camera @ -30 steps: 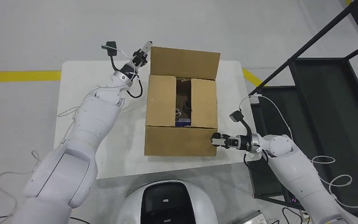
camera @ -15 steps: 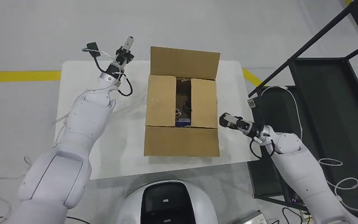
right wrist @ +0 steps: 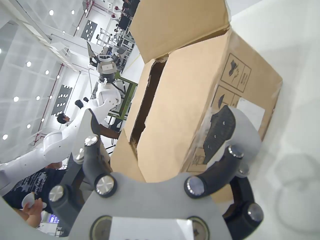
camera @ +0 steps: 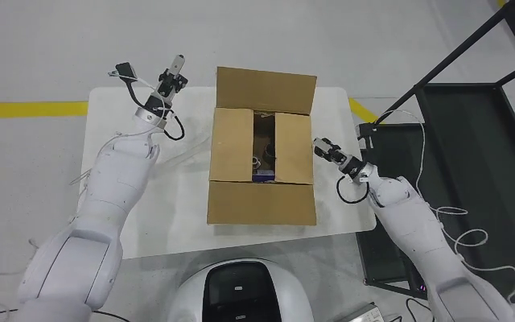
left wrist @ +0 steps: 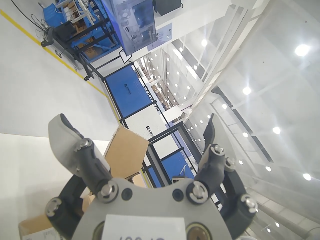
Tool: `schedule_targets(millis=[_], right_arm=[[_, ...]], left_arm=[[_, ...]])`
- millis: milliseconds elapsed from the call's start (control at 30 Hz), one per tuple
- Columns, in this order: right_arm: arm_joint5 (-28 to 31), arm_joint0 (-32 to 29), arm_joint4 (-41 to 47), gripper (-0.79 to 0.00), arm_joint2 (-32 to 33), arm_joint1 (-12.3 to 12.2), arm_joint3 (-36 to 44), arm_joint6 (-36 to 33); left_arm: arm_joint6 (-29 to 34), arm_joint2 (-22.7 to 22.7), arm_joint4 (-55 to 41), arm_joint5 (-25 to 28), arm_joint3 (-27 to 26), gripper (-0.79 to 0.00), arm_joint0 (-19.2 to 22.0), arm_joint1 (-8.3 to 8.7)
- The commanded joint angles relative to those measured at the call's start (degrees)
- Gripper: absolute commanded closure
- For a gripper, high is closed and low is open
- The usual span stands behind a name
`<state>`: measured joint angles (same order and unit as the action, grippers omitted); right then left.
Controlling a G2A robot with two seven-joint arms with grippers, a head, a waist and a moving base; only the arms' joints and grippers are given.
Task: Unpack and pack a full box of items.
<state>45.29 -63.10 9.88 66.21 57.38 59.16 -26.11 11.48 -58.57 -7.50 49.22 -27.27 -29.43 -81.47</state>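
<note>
I think I've hardly begun: the box (camera: 232, 153) sits mid-desk (camera: 173, 209), its things (camera: 262, 166) still inside, while my left gripper (camera: 178, 62) at upper left and right gripper (camera: 318, 143) beside the box gape wide, holding nothing.

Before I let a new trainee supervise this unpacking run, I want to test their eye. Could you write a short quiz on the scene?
1. True or false: the left gripper is open and empty.
2. Which one is close beside the box? A) left gripper B) right gripper
3. Fill in: items show through the gap between two folded ____.
Key: 1 true; 2 B; 3 flaps.
</note>
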Motion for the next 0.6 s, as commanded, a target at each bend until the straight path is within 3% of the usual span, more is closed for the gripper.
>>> schedule_targets(millis=[0, 300, 567], right_arm=[[0.45, 1.96, -2.39, -0.785, -1.29, 0.78, -3.17, 3.00], [-0.24, 9.91, -7.47, -0.785, -7.54, 4.84, -12.61, 10.70], [3.92, 14.30, -5.01, -0.785, -12.80, 8.10, -18.29, 4.13]], left_arm=[[-0.21, -0.40, 0.64, -0.94, -1.57, -0.785, -0.77, 0.23], [-0.35, -2.17, 2.88, -4.02, -6.82, -0.785, -3.24, 1.04], [3.41, -3.84, 2.93, -6.94, -9.72, -0.785, -5.35, 1.81]])
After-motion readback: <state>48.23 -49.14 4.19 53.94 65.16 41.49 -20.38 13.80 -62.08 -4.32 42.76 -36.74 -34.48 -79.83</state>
